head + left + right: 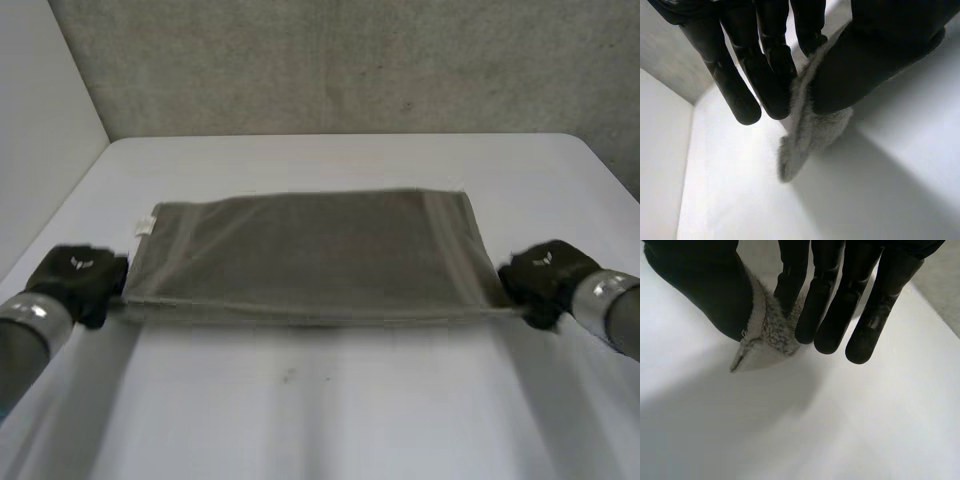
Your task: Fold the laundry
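- Closest to its wrist camera, the robot's black left hand (pixel 875 55) pinches one corner of a grey rectangular terry towel (pixel 807 132) between its thumb and straight fingers (pixel 767 75). The corner's tip pokes out past the fingertips, above the white table (pixel 900 190).
- The black right hand (pixel 695 285) mirrors this. Its thumb and straight fingers (pixel 830 315) clamp the towel's hemmed corner, whose tip hangs just over the tabletop.
- From the head camera, the towel lies spread mid-table with its long axis running side to side. The left hand is at its near left corner and the right hand at its near right corner.
- The near edge runs straight and taut between the two hands. The rest of the cloth stretches away from them toward the far side of the table.
- Each hand is equally close to its own corner, and neither reaches the far edge.
- A small white label (pixel 143 227) sits at the far left corner.
- The towel may already be doubled over, though the layers are hard to make out.
- The next fold likely depends on both hands moving together, carrying the near edge across to the far edge.
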Available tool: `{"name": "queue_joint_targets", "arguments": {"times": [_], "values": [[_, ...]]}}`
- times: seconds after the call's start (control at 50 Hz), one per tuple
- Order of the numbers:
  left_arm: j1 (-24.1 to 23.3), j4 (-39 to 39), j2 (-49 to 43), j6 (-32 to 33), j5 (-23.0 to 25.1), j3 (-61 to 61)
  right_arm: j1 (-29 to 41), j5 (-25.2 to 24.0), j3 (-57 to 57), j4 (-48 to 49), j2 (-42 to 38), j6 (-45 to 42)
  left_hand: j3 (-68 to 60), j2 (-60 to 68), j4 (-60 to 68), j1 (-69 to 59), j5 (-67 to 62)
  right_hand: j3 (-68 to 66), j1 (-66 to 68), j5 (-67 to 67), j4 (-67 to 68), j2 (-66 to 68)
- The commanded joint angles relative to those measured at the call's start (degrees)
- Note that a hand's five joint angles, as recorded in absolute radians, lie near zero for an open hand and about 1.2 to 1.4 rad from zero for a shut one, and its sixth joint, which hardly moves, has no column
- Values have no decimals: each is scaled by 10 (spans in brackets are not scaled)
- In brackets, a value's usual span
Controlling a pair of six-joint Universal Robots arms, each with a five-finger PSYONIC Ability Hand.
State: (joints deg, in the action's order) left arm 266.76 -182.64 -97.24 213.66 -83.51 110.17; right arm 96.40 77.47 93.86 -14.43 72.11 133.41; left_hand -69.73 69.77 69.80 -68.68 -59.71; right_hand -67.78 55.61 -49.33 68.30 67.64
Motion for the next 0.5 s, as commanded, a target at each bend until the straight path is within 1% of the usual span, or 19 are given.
{"name": "queue_joint_targets", "arguments": {"times": [0.02, 0.04, 0.08, 0.1, 0.14, 0.2, 0.22, 0.24, 0.26, 0.28, 0.3, 0.32, 0.34, 0.36, 0.38, 0.4, 0.42, 0.44, 0.5], "values": [[72, 185, 113, 173, 90, 52, -49, 45, 66, -118, 106, -279, -103, 102, 102, -113, -103, -122, 244, -207, 117, 124], [72, 185, 113, 173, 91, 52, -51, 44, 67, -116, 118, -282, -103, 102, 102, -113, -103, -122, 244, -207, 117, 124], [97, 183, 126, 173, 145, 55, -51, 43, 64, -112, 124, -272, -103, 102, 102, -113, -103, -122, 244, -207, 117, 124], [97, 183, 126, 173, 145, 55, -50, 41, 60, -108, 124, -261, -103, 102, 102, -113, -103, -122, 244, -207, 117, 124], [99, 162, 121, 171, 175, 48, -49, 38, 52, -102, 124, -248, -103, 102, 102, -113, -103, -122, 244, -207, 117, 124], [95, 139, 111, 170, 176, 41, -44, 37, 34, -75, 99, -215, -103, 102, 102, -113, -103, -122, 244, -207, 117, 124], [85, 109, 86, 163, 174, 31, -32, 37, 20, -52, 68, -198, -103, 102, 102, -113, -103, -122, 244, -207, 117, 124], [66, 78, 52, 151, 173, 12, -32, 37, 19, -52, 68, -198, -103, 102, 102, -113, -103, -122, 244, -207, 117, 124], [66, 77, 51, 151, 173, 12, -10, 44, -2, -26, 37, -181, -103, 102, 102, -113, -103, -122, 244, -207, 117, 124], [43, 50, 17, 136, 171, -10, 15, 51, -27, -3, 7, -168, -103, 102, 102, -113, -103, -122, 244, -207, 117, 124], [26, 27, -15, 121, 162, -36, 15, 51, -27, -2, 7, -168, -103, 102, 102, -113, -103, -122, 244, -207, 117, 124], [25, 27, -15, 120, 162, -36, 38, 60, -51, 18, -22, -158, -103, 102, 102, -113, -103, -122, 244, -207, 117, 124], [9, 9, -45, 109, 144, -64, 38, 60, -51, 18, -22, -158, -103, 102, 102, -113, -103, -122, 244, -207, 117, 124], [9, 9, -45, 109, 143, -65, 53, 77, -76, 37, -55, -152, -103, 102, 102, -113, -103, -122, 244, -207, 117, 124], [-3, -4, -76, 101, 125, -93, 61, 98, -99, 52, -84, -150, -103, 102, 102, -113, -103, -122, 244, -207, 117, 124], [-11, -14, -110, 100, 108, -123, 61, 98, -99, 52, -84, -150, -103, 102, 102, -113, -103, -122, 244, -207, 117, 124], [-12, -14, -110, 100, 107, -123, 68, 118, -123, 68, -112, -149, -103, 102, 102, -113, -103, -122, 244, -207, 117, 124], [-18, -21, -143, 99, 93, -156, 71, 133, -147, 86, -138, -148, -103, 102, 102, -113, -103, -122, 244, -207, 117, 124], [-28, -39, -199, 95, 70, -223, 78, 139, -171, 111, -163, -148, -103, 102, 102, -113, -103, -122, 244, -207, 117, 124]]}}
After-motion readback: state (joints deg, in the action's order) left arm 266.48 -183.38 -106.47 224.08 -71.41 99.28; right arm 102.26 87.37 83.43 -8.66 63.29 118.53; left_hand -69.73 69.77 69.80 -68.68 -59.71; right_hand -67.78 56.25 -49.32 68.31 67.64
